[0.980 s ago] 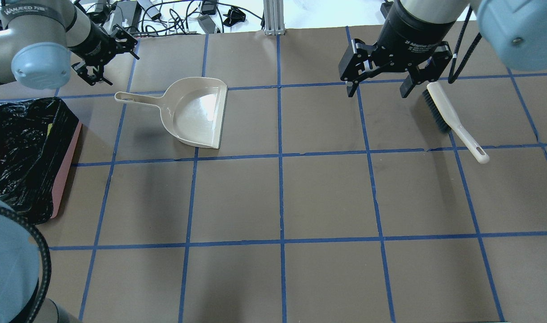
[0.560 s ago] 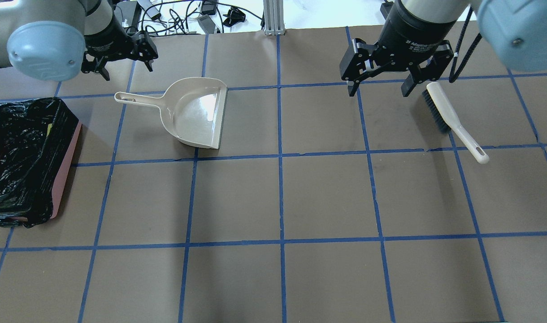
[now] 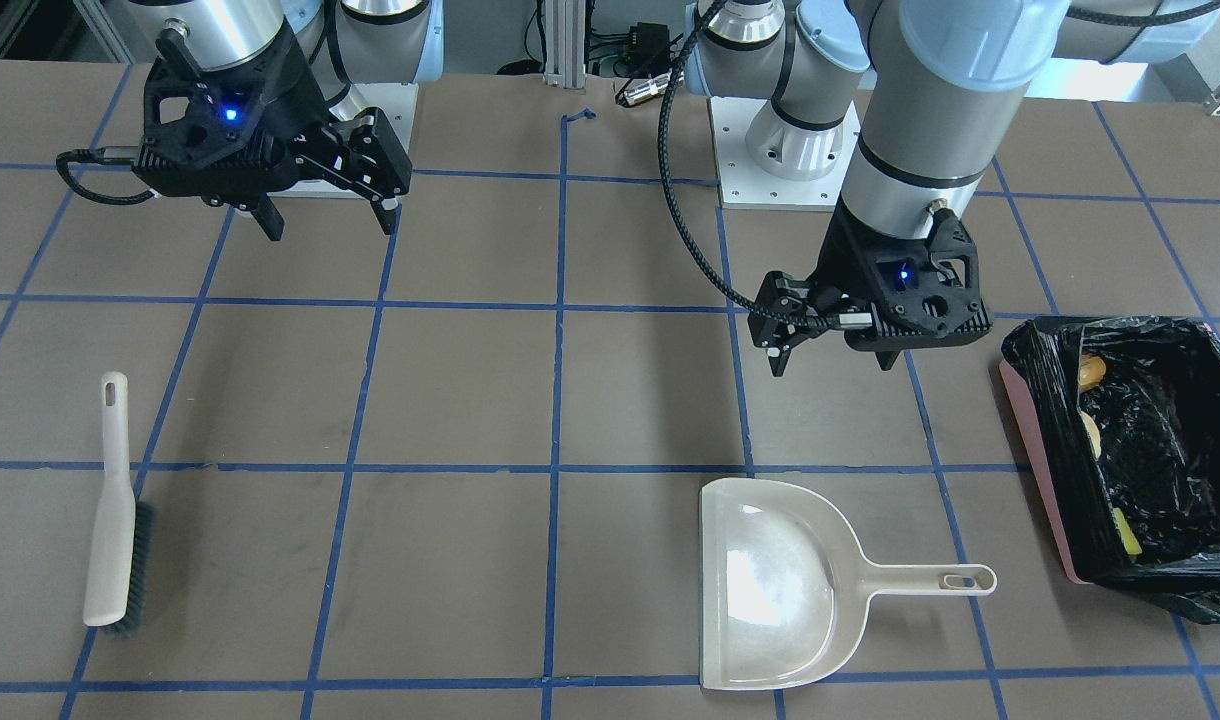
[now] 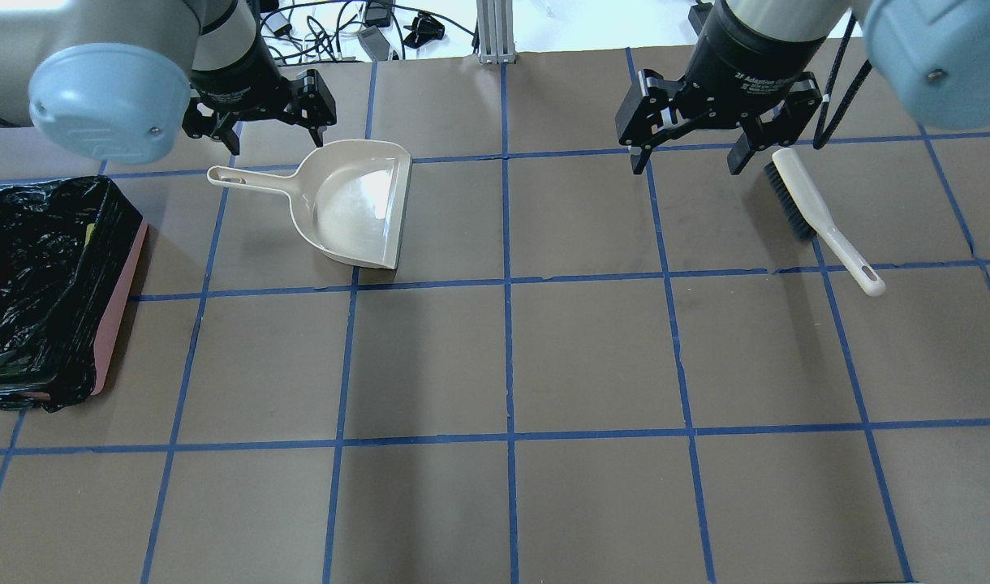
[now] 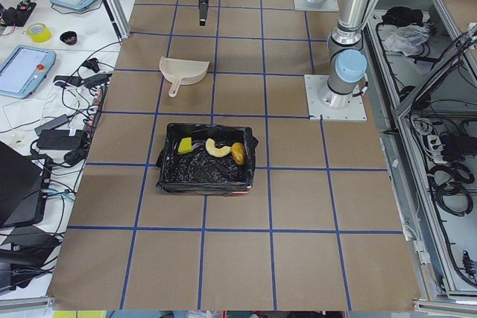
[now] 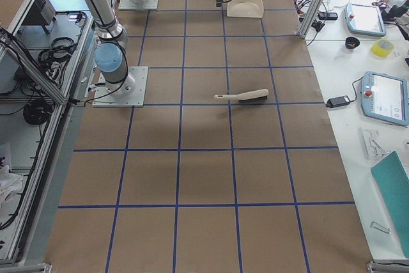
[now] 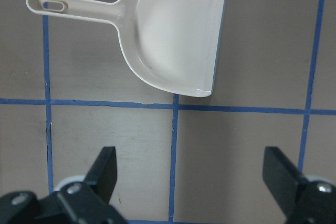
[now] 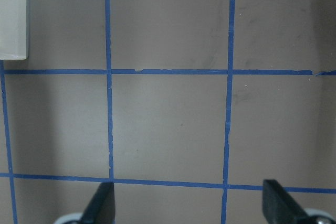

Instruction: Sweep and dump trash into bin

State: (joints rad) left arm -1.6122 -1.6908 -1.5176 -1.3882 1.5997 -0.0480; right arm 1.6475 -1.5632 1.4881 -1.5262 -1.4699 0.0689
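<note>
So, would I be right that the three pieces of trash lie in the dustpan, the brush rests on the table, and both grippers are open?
Not quite: the left wrist view shows the dustpan empty, and the exterior left view shows the three pieces of trash in the bin. The brush does rest on the table, and the left gripper and right gripper are open.

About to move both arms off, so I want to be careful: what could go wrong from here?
Mostly stray contact. The left end effector, open, hangs near the dustpan; a low sweep could knock it. The right end effector, open, hangs well clear of the brush. Both hang high above the table.
</note>
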